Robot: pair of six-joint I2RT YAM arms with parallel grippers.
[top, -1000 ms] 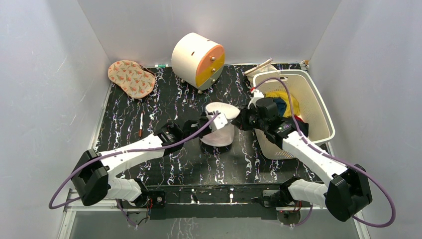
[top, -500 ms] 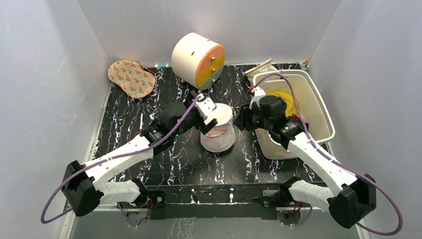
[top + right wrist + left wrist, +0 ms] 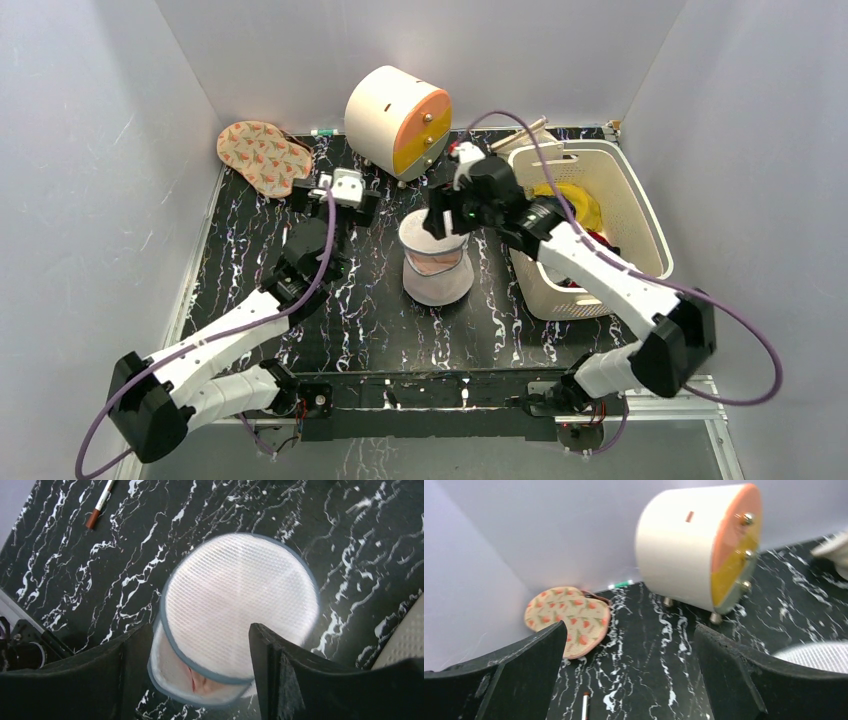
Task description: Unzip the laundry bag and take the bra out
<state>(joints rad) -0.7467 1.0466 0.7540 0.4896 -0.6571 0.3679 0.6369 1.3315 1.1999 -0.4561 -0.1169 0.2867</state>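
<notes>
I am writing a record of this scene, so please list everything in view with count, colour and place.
laundry bag: one, white mesh, table middle, partly open
bra: one, pale pink, inside the laundry bag
drawer cabinet: one, cream and orange, at the back
basket: one, cream, right side
clothes: a heap, yellow, blue and black, in the basket
pouch: one, beige with red flowers, back left corner
pen: one, white with brown end, on the table
marker: one, green, by the back wall
table: one, black with white veins
left pincer: one, black, open, near the pouch
right pincer: one, black, open, above the laundry bag
</notes>
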